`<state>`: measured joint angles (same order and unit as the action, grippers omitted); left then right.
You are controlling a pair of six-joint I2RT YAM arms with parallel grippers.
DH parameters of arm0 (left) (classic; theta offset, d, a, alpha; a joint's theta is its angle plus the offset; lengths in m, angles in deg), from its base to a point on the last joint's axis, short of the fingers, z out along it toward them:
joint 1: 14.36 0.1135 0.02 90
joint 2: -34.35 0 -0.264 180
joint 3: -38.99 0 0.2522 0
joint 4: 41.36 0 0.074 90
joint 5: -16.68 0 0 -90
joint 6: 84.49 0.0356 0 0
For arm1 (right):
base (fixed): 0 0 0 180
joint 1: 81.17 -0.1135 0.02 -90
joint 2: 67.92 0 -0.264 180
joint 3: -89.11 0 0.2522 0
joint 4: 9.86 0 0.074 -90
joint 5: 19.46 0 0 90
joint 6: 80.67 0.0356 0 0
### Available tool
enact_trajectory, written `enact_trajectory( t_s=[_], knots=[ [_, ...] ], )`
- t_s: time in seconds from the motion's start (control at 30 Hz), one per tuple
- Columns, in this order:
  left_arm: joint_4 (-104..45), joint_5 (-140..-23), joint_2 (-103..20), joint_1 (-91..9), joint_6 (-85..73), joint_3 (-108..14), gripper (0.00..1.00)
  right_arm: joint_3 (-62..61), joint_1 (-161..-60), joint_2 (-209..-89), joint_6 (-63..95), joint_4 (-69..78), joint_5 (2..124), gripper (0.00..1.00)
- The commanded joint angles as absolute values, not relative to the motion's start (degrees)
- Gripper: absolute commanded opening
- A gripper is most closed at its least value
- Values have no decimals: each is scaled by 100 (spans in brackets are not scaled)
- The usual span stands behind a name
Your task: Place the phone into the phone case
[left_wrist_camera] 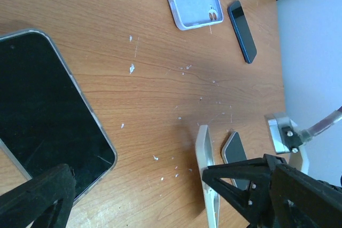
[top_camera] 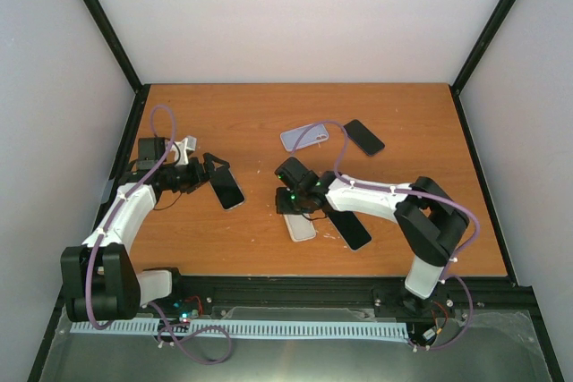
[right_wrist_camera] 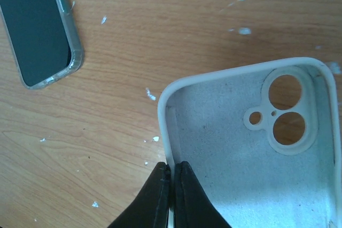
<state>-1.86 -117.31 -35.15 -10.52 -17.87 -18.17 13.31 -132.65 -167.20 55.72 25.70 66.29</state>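
Observation:
My right gripper (right_wrist_camera: 172, 182) is shut on the side wall of a white phone case (right_wrist_camera: 251, 148), which lies open side up with its camera holes showing. In the top view the right gripper (top_camera: 292, 205) holds the case (top_camera: 301, 227) at table centre. A black phone (top_camera: 352, 228) lies just right of it. Another black phone with a clear rim (top_camera: 227, 188) lies by my left gripper (top_camera: 215, 171). It fills the left of the left wrist view (left_wrist_camera: 43, 110). My left gripper (left_wrist_camera: 144, 198) is open and empty, with one finger (left_wrist_camera: 37, 201) over the phone's corner.
A lavender case (top_camera: 304, 137) and a dark phone (top_camera: 364, 137) lie at the back centre, also seen in the left wrist view as the case (left_wrist_camera: 193, 4) and the phone (left_wrist_camera: 242, 23). White flecks dot the wooden table (top_camera: 430, 176). Black frame posts stand at the corners.

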Motion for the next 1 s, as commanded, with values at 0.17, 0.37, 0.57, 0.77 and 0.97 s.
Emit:
enact_trajectory(
  t_s=[0.17, 0.37, 0.57, 0.77, 0.97],
  knots=[
    [-131, -11719, -3492, -1058, -1675, -1908, 100, 1051, -13425, -16809, 5146, 2788, 6952, 14],
    [-130, -11725, -3501, -1058, -1667, -1915, 100, 1146, -13425, -16366, 4408, 3230, 7192, 37],
    [-132, -11738, -3489, -1058, -1664, -1912, 99, 1249, -13354, -15885, 3783, 4207, 8018, 54],
    [-140, -11736, -3482, -1058, -1673, -1905, 99, 1717, -12901, -15477, 3375, 4604, 8067, 77],
    [-135, -11744, -3483, -1062, -1673, -1901, 100, 2108, -12494, -15362, 3114, 4717, 8051, 90]
  ],
)
